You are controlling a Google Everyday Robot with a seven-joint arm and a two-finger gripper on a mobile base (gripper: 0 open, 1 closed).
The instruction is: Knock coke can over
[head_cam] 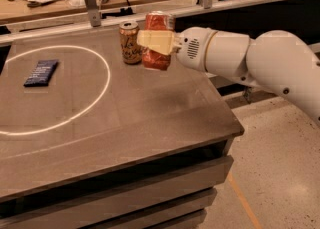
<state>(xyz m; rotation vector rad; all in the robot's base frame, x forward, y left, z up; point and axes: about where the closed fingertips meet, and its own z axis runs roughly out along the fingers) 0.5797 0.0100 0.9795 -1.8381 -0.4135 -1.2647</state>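
Observation:
The coke can (159,24) is red-orange with a silver top and is held about upright near the table's back edge. My gripper (151,41) comes in from the right and is shut on the can's middle. One cream finger (156,42) lies across the can's front. The can's base is clear of the table. A tan can with cursive lettering (130,43) stands upright just left of the coke can and a little behind it.
A dark blue packet (41,72) lies inside a white circle (102,65) marked on the grey table (150,118). A rail with posts (91,4) runs behind the table. The table's right edge drops to the floor under my arm (260,63).

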